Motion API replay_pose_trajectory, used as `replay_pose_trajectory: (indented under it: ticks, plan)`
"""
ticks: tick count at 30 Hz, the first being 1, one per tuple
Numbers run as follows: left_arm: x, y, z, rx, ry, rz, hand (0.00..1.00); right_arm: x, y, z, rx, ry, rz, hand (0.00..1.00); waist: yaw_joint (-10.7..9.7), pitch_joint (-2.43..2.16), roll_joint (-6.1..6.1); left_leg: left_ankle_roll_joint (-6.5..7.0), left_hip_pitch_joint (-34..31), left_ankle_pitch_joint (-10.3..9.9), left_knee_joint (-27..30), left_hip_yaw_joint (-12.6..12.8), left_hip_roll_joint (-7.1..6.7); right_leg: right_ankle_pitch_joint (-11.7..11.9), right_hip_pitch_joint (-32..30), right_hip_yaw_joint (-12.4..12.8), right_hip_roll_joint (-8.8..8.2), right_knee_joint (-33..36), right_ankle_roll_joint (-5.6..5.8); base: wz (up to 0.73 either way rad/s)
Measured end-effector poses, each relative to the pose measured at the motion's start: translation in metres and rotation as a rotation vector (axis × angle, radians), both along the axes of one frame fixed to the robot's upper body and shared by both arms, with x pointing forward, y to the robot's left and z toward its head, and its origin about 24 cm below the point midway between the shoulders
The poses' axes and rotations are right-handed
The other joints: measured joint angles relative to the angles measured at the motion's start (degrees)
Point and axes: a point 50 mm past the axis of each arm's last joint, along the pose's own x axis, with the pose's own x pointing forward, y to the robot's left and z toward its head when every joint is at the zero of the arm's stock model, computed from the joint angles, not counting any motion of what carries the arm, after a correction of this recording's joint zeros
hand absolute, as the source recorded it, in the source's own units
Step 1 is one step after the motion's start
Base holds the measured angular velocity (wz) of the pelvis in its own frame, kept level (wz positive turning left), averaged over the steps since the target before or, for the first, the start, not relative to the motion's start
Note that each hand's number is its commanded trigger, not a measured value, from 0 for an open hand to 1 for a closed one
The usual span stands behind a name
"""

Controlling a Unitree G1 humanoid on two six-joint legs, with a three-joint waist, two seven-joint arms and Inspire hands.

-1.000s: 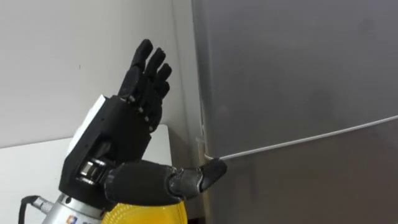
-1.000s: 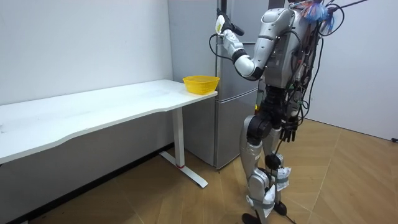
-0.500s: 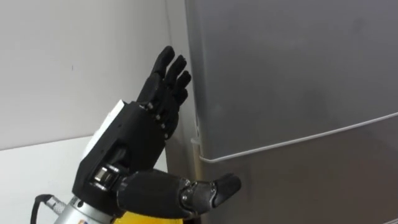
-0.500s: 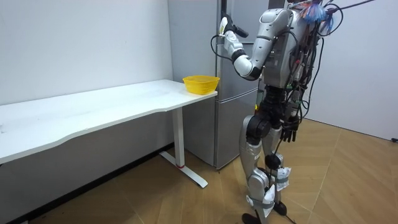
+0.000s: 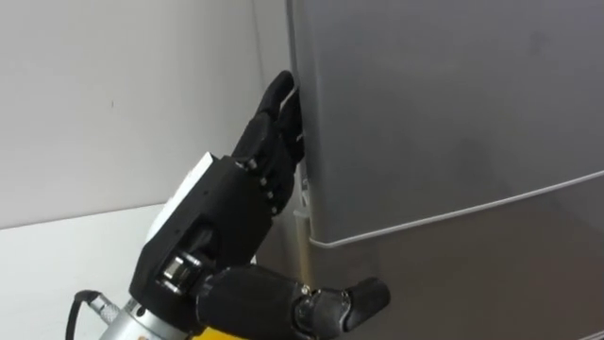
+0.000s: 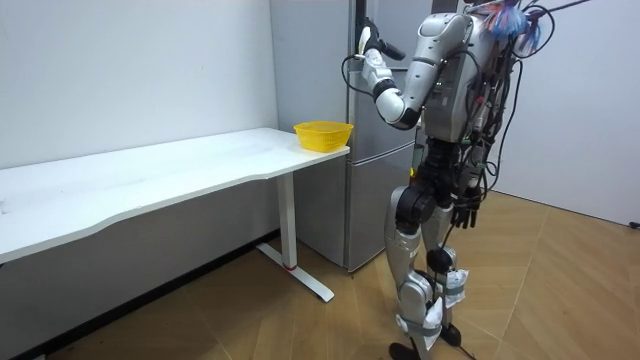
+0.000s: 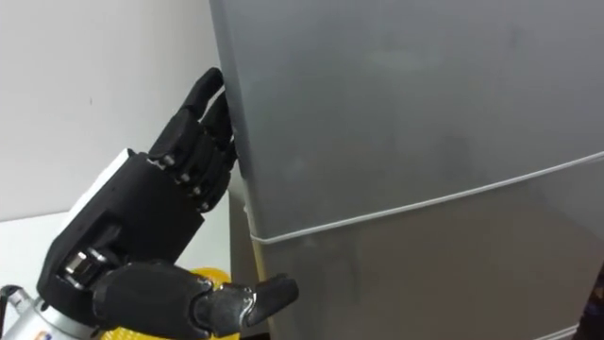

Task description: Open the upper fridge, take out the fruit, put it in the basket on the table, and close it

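The grey fridge fills the right of the eye views, its doors closed, with a thin seam between the upper and lower door. My left hand is raised at the upper door's left edge. Its fingers are straight and their tips touch that edge. The thumb sticks out in front of the lower door. In the room view I stand upright facing the fridge, left hand up at head height. My right hand hangs by my hip.
A yellow bowl sits on the end of the long white table, right beside the fridge and under my left arm. A white wall lies to the left. Wooden floor spreads behind me.
My left hand has moved right and forward, from open air beside the fridge to the upper door's left edge, where its fingertips now touch. The thumb has slid right along the lower door.
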Motion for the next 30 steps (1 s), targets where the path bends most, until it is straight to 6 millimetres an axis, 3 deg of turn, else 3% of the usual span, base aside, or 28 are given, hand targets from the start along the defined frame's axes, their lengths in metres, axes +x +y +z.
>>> replay_pose_trajectory:
  ticks: [2,3,4,6,30]
  plan:
    - [0.001,0.003,0.000,-0.004,0.001,0.020,1.00,0.000,0.000,0.000,-0.002,0.000,0.000,0.00,0.1,-0.02,0.04,0.00,-0.2,0.0,0.0,0.0,0.01,0.2,0.0,-0.1,-0.01,0.0,0.05,0.04]
    - [0.001,0.005,0.001,-0.007,0.000,0.031,0.95,0.000,0.000,0.000,-0.002,0.000,0.001,0.00,0.1,-0.01,0.05,0.00,-0.2,0.0,0.0,0.0,0.04,0.2,0.0,-0.2,-0.01,0.0,0.05,0.07]
    - [0.002,0.007,0.001,-0.012,-0.002,0.045,0.35,0.000,0.000,0.000,-0.007,-0.001,0.001,0.00,0.1,0.00,0.05,0.00,-0.4,0.0,0.0,0.0,0.20,0.2,-0.1,-0.3,-0.02,0.0,0.07,0.06]
    - [0.002,0.009,0.002,-0.022,-0.006,0.059,0.00,0.001,-0.001,0.000,-0.011,-0.003,0.002,0.00,0.1,0.00,0.05,0.00,-0.4,0.0,0.0,0.0,0.26,0.3,-0.1,-0.4,-0.06,0.0,0.11,0.02]
    - [-0.007,-0.010,0.003,-0.048,-0.008,-0.150,0.00,0.005,-0.004,0.001,-0.015,0.006,0.028,0.00,0.0,-0.13,0.60,0.01,-1.4,0.0,0.0,1.5,1.01,1.1,-1.9,-0.2,0.42,1.1,-0.13,-0.01]
